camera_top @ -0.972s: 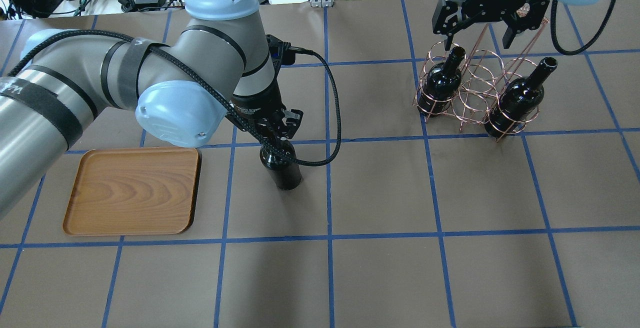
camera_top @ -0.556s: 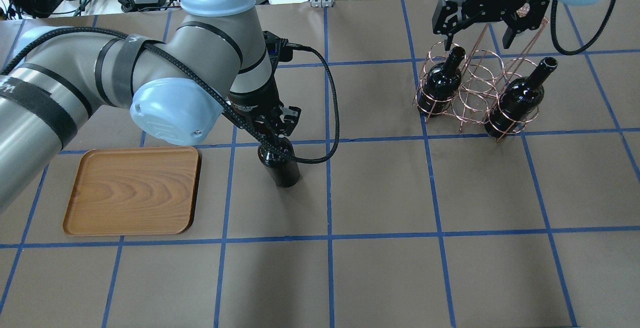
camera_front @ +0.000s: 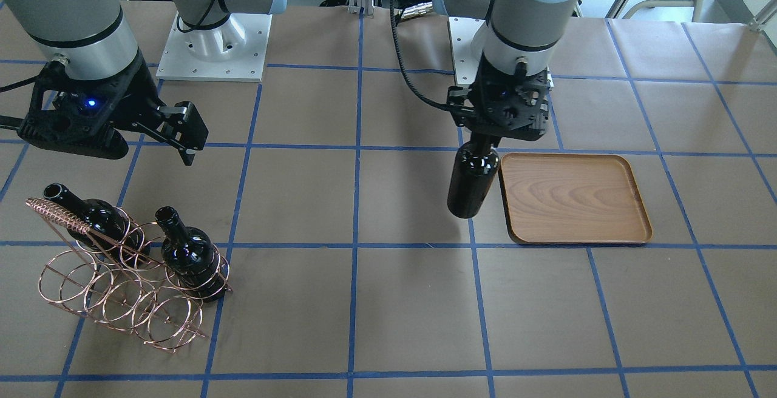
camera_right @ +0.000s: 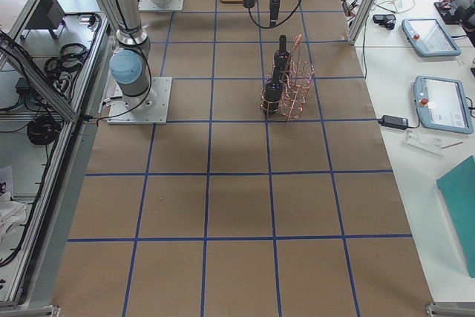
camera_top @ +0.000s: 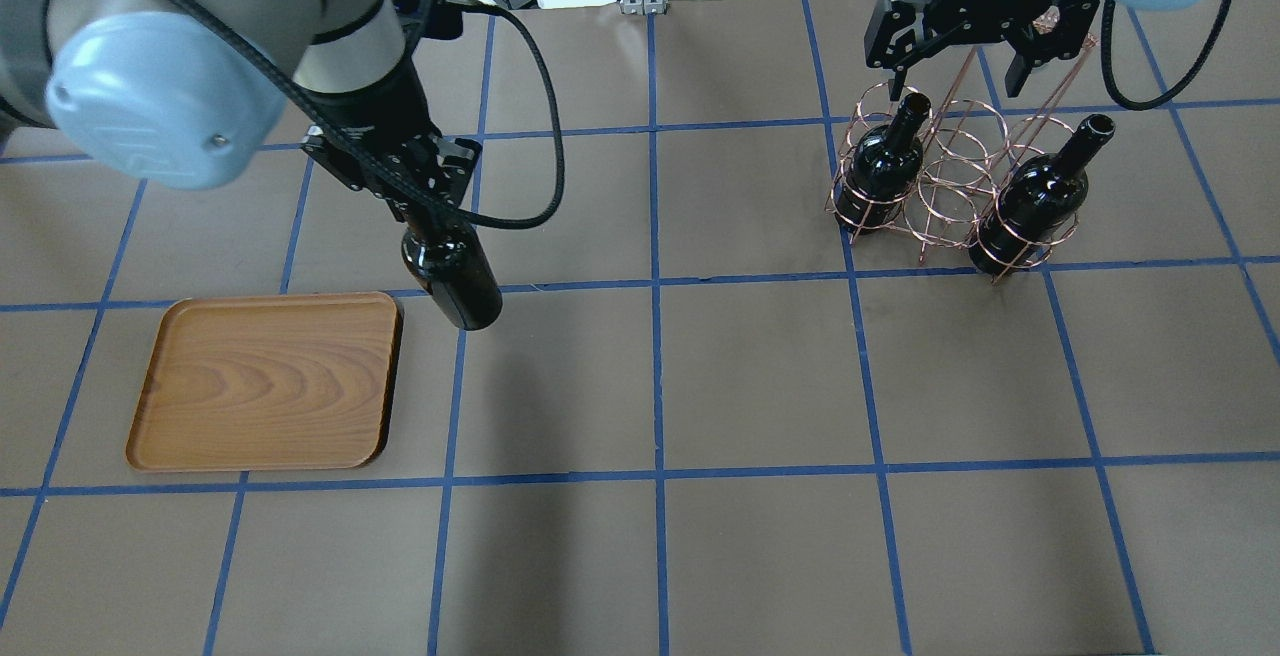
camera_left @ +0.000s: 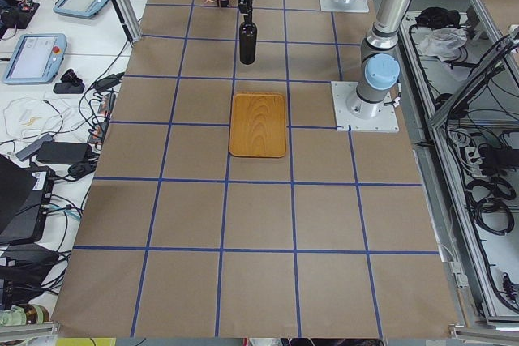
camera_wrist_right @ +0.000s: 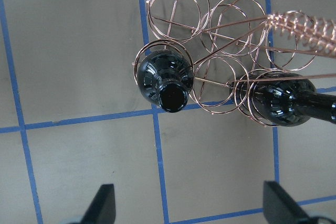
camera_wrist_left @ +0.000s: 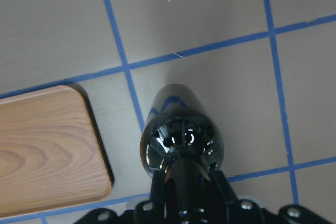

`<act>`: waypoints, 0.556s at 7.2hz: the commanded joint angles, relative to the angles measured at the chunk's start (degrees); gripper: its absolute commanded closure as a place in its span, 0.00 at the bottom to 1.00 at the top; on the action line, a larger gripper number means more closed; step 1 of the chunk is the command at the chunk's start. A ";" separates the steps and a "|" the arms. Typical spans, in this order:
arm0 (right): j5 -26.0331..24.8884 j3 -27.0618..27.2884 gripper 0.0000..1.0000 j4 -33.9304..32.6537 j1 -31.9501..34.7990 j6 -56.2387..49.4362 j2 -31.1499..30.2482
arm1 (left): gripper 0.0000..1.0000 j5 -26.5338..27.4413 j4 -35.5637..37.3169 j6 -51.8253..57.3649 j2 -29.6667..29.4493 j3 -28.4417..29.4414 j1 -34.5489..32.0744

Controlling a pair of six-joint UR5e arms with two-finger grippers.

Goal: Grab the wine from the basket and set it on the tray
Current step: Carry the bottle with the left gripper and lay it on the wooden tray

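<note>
While the left gripper (camera_top: pixel 421 220) is clamped on the neck of the wine (camera_top: pixel 455 281), you've got a long glossy bottle hanging from one narrow grip point, so run this slow.

Status:
- In the overhead view the wine is just right of the tray's (camera_top: pixel 265 381) upper right corner, not over it yet. The base looks clear of the table (camera_top: pixel 760 386); I can't tell by how much.
- The wrist view shows the bottle shoulder straight under the gripper, tray edge at lower left of frame.
- The right gripper (camera_top: pixel 955 86) is spread wide, holding nothing, above the basket (camera_top: pixel 948 168) at upper right of the overhead view. Two more bottles (camera_top: pixel 880 171) (camera_top: pixel 1035 196) sit in its rings.

How I'd do the step:
- Translate toward the left of the overhead frame and a bit down-frame, aiming the base at mid-tray, not the near edge.
- Keep the base above the low rim until it's fully past it. Clipping the rim would likely tip the bottle in the grip or shove the tray.
- No wrist rotation; keep the bottle vertical. Smooth glass on a neck grip may swing or slip on a hard stop.
- Descend straight and let the base sit flat inside the rim before you release.
- Open, then lift straight up off the neck.
- Leave the right arm parked.
</note>
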 commanded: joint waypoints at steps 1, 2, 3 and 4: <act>0.00 0.09 0.00 0.03 0.00 0.07 0.00 | 1.00 0.21 -0.73 10.46 1.95 -0.32 10.28; 0.00 0.52 0.00 -0.14 0.00 0.16 0.00 | 1.00 0.12 -0.73 12.69 2.48 -1.11 14.51; 0.00 0.62 0.00 -0.23 0.00 0.16 -0.08 | 1.00 0.12 -0.73 15.67 2.92 -3.38 17.51; 0.00 0.62 0.00 -0.23 0.00 0.16 -0.17 | 1.00 0.04 0.49 17.96 3.54 -6.19 20.50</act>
